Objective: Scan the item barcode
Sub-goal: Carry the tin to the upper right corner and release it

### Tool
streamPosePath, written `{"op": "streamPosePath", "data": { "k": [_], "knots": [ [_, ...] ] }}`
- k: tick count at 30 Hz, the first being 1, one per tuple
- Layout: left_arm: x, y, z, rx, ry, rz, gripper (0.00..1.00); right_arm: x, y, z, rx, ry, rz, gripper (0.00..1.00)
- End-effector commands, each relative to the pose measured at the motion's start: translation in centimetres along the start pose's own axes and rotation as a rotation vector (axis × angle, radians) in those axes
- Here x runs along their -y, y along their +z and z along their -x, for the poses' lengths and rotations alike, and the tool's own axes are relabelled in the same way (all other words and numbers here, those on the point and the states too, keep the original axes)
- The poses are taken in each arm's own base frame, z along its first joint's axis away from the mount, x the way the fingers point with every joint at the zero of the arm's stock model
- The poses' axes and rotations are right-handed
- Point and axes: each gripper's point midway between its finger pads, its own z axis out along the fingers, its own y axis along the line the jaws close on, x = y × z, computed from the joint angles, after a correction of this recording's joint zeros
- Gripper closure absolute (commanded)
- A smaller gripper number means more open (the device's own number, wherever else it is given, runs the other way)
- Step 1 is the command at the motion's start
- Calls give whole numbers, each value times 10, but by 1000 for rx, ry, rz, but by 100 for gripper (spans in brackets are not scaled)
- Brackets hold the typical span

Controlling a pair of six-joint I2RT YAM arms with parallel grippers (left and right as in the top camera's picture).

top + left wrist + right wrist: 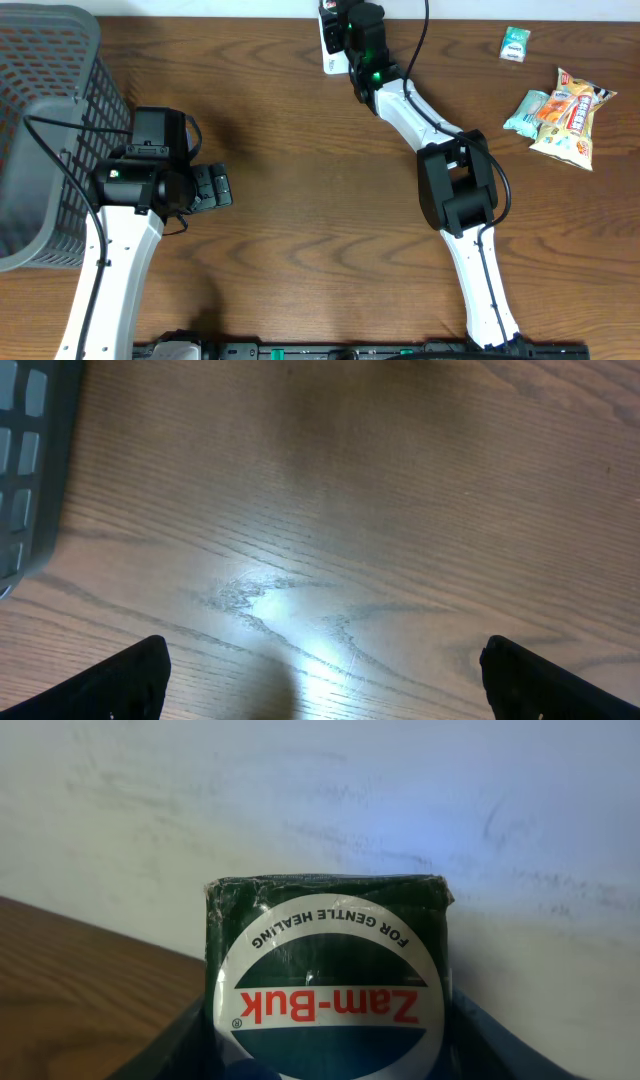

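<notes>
Clamping the Zam-Buk box (325,950), the right tool (330,1045) sits half-closed.

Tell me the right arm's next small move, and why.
Probably roll the right gripper a little to turn the Zam-Buk box it holds. The wrist view shows only the logo face and no barcode, so the code likely sits on another side.

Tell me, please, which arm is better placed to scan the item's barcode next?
Right. The right gripper holds the Zam-Buk box, label facing its wrist camera; the left gripper hangs open and empty beside the basket.
</notes>
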Motion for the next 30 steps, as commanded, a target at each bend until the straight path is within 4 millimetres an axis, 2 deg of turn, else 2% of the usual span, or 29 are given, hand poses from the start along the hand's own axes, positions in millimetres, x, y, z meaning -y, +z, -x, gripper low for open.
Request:
{"op": "streamPosePath", "data": {
  "k": [1, 6, 11, 15, 17, 21, 22, 25, 30],
  "knots": [
    [-1, 2, -2, -8, -5, 7, 2, 3, -2, 13, 28, 2, -10, 67],
    [-1, 2, -2, -8, -5, 7, 3, 10, -10, 37, 57, 10, -23, 66],
    [-1, 2, -2, -9, -5, 7, 2, 47, -30, 72, 59, 55, -114, 66],
    [-1, 2, -2, -9, -5, 7, 2, 91, -58, 95, -1, 62, -199, 65],
    [-1, 2, -2, -8, -5, 7, 2, 116, -73, 96, -59, 68, -237, 64],
    [-1, 2, -2, -8, -5, 7, 3, 178, -114, 78, -231, 89, -336, 63],
    [-1, 2, -2, -8, -5, 7, 2, 199, -128, 67, -295, 100, -367, 63],
    [-1, 2, -2, -8, -5, 7, 2, 241, -163, 33, -464, 110, -429, 64],
    [-1, 2, -2, -8, -5, 7, 3, 300, -217, -25, -699, 179, -526, 61]
  ]
}}
